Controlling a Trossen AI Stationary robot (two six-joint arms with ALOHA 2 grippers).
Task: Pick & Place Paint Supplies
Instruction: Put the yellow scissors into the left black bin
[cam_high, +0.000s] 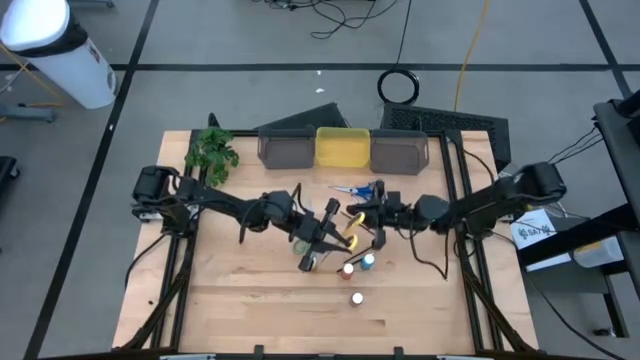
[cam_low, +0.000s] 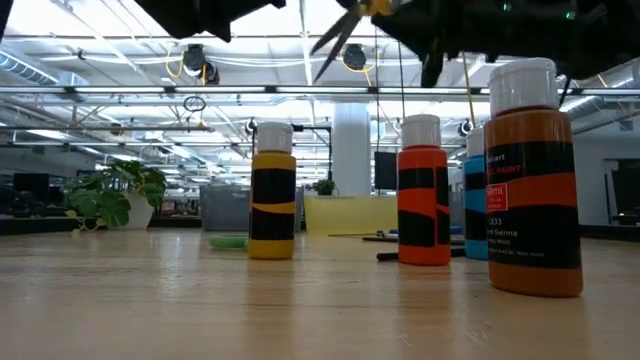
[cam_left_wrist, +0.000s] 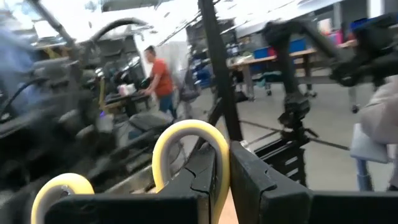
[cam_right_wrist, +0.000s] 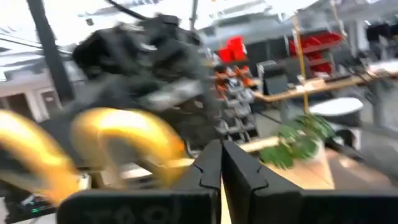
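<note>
Yellow-handled scissors (cam_high: 352, 230) hang above the table's middle, between my two grippers. My left gripper (cam_high: 335, 228) comes from the left and is shut on them. Their yellow loops (cam_left_wrist: 186, 140) show at the lower left of the left wrist view. My right gripper (cam_high: 364, 214) comes from the right and is shut close beside the same yellow handles (cam_right_wrist: 124, 134). In the low view the blades (cam_low: 335, 40) slant down, high over the bottles. A second pair of scissors (cam_high: 355, 188), blue-handled, lies flat near the bins. Several small white-capped paint bottles (cam_high: 350, 268) stand upright below the grippers. My left gripper pinches one yellow finger loop of the scissors (cam_left_wrist: 219, 149) between its two fingers, coming level from the table's left. The scissors are lifted clear of the table. My right gripper's shut fingers (cam_right_wrist: 208, 165) are right next to the handles; I cannot tell whether they touch.
Two grey bins (cam_high: 285, 148) (cam_high: 400, 150) flank a yellow bin (cam_high: 342, 146) at the far edge. A green plant (cam_high: 212, 152) sits at the far left. The yellow (cam_low: 272, 190), orange-red (cam_low: 424, 190), blue (cam_low: 474, 205) and brown (cam_low: 533, 180) bottles stand near the middle.
</note>
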